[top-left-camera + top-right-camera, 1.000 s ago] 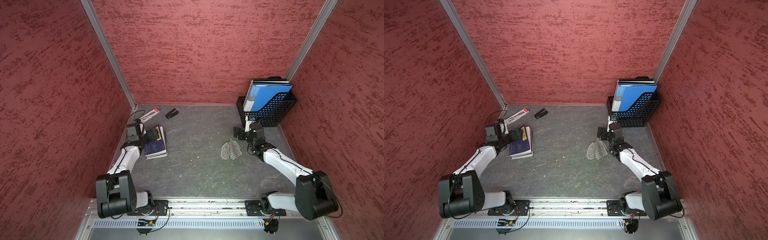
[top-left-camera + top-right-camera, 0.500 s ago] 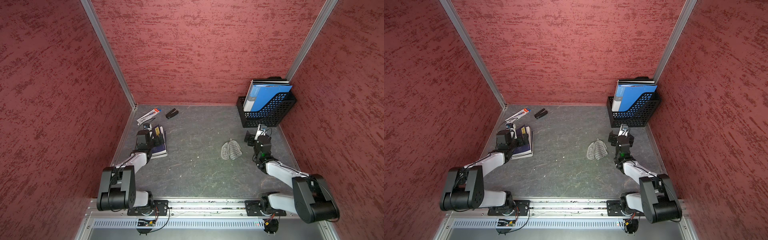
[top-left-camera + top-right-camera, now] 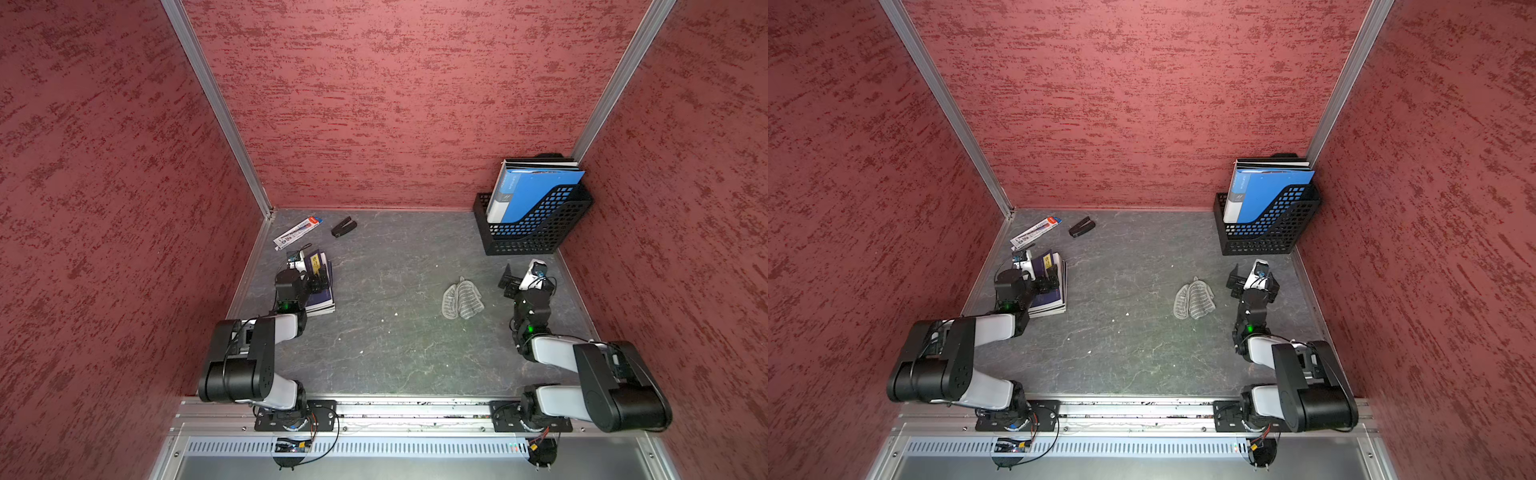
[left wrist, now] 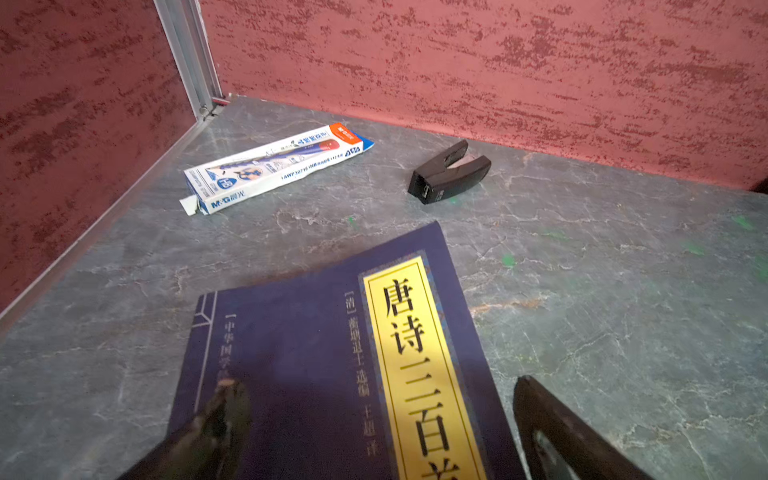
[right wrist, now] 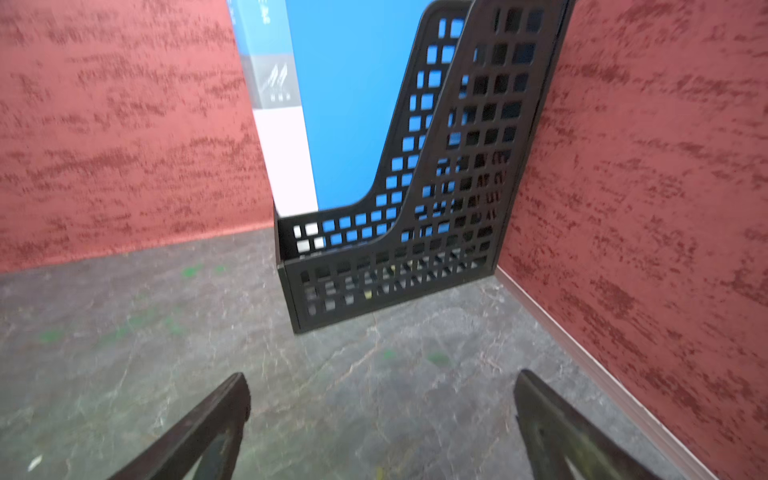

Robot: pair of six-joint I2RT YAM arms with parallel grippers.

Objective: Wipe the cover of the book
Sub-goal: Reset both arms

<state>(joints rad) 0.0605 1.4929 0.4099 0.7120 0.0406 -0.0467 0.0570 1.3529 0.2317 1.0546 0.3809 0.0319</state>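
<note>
The book (image 3: pixel 323 291) (image 3: pixel 1054 291) is dark blue with a yellow title strip and lies flat at the left of the grey floor. My left gripper (image 3: pixel 312 279) (image 3: pixel 1045 281) hovers open just above it. In the left wrist view its cover (image 4: pixel 316 374) lies between the spread fingers of the left gripper (image 4: pixel 378 384). A crumpled grey cloth (image 3: pixel 462 298) (image 3: pixel 1194 300) lies at the right of the floor. My right gripper (image 3: pixel 508 280) (image 3: pixel 1236 282) stands open beside the cloth with nothing in it. The right wrist view has the right gripper (image 5: pixel 382 376) over bare floor.
A pen box (image 3: pixel 297 232) (image 4: pixel 274 170) and a black stapler (image 3: pixel 343 227) (image 4: pixel 449 174) lie behind the book near the back left corner. A black mesh file holder (image 3: pixel 536 232) (image 5: pixel 395 266) with blue folders (image 3: pixel 536 191) fills the back right corner. Red walls close three sides.
The right gripper has moved toward the right wall. The left gripper has stayed above the book's cover. The right gripper has drawn back from the file holder.
</note>
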